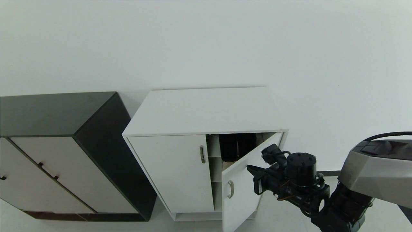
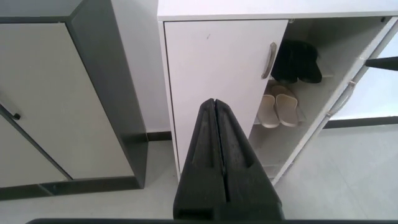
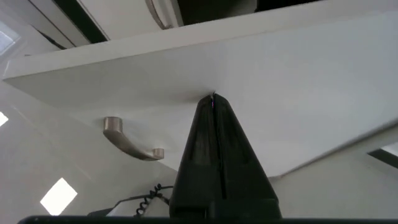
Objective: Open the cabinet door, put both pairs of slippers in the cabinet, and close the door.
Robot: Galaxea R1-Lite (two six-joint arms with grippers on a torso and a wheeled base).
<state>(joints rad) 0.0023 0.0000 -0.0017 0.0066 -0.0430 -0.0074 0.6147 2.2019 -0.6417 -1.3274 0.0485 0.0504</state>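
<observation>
Slippers (image 2: 280, 109) sit shelved in the cabinet (image 1: 202, 109), so the right gripper (image 3: 213, 106), fingers together, presses its tip on the half-open door (image 1: 241, 201) from outside to shut it, while the left gripper (image 2: 215, 112), likewise pinched together, hangs back.

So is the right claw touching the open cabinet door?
Touching. In the right wrist view the tip of the shut right claw meets the outer face of the cabinet door with no gap, clear of the handle.

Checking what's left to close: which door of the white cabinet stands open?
The right door, swung outward with the right claw at its face; the left door sits flush shut.
</observation>
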